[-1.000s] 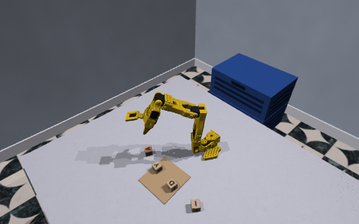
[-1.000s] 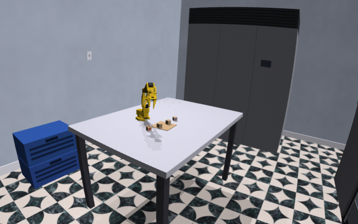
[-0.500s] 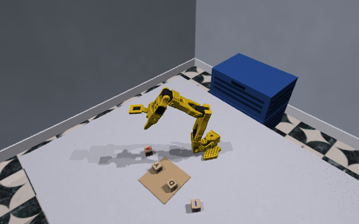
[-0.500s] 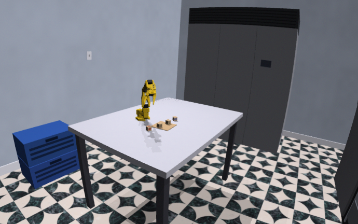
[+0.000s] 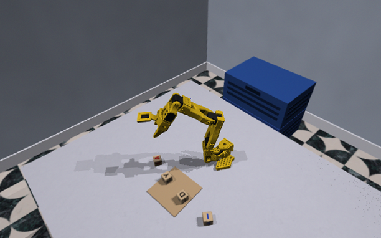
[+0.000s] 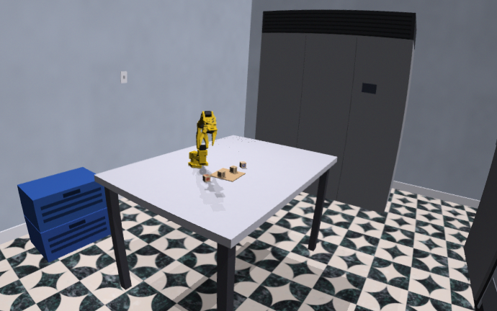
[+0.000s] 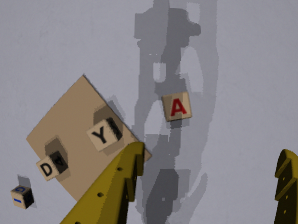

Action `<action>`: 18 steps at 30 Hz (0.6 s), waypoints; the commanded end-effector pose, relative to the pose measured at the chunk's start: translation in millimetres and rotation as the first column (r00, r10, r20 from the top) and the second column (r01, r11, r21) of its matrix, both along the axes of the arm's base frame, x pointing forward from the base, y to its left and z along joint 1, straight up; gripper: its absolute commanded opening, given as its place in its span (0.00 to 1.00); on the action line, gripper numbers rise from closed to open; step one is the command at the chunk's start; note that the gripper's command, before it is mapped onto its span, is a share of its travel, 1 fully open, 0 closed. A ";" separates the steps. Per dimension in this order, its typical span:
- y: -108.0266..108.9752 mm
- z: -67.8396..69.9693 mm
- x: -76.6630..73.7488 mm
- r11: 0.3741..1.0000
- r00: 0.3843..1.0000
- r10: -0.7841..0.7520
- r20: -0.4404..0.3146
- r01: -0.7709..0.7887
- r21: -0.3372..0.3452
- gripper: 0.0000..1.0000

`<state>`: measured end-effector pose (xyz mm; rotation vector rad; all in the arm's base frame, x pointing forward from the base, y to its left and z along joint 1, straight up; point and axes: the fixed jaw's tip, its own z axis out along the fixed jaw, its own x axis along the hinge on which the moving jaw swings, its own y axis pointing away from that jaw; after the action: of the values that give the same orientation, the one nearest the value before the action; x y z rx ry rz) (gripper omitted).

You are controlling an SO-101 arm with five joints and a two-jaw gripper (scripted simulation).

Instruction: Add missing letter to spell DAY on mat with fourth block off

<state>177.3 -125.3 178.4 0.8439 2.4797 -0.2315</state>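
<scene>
The A block (image 5: 157,160) lies flat on the counter (image 5: 266,181), off the mat (image 5: 188,185), just beyond the mat corner nearest the Y block (image 5: 166,177); its red letter faces up. On the mat, the Y block sits near that corner and the D block (image 5: 181,196) sits toward the opposite side, with a gap between them and both letters on top. The I block (image 5: 208,218) rests on the counter off the mat, past the D block. The claw (image 5: 161,129) hangs in the air above the counter, well above the A block. It is partly open, released, with nothing between the jaws. The arm base (image 5: 218,155) stands on the counter beside the mat.
</scene>
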 end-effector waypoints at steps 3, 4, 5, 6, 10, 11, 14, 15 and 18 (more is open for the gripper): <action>-1.2 6.9 -1.1 0.995 0.998 0.070 0.005 -0.070 -0.066 0.35; -1.3 6.4 -1.4 0.993 0.996 0.087 -0.004 -0.087 -0.074 0.35; -1.5 5.8 -1.7 0.991 0.994 0.105 -0.014 -0.106 -0.083 0.35; -1.7 5.3 -2.0 0.988 0.992 0.124 -0.024 -0.126 -0.092 0.35; -2.6 2.7 -3.3 0.968 0.976 0.208 -0.073 -0.215 -0.128 0.35; -2.9 2.0 -3.7 0.961 0.969 0.230 -0.087 -0.240 -0.138 0.35; -3.1 1.3 -4.1 0.953 0.962 0.253 -0.102 -0.266 -0.147 0.35; -3.4 0.5 -4.5 0.943 0.954 0.277 -0.117 -0.293 -0.156 0.35; -4.4 -1.9 -5.9 0.909 0.922 0.349 -0.167 -0.376 -0.181 0.35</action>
<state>172.4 -128.0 169.5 0.3863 2.6403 -0.3590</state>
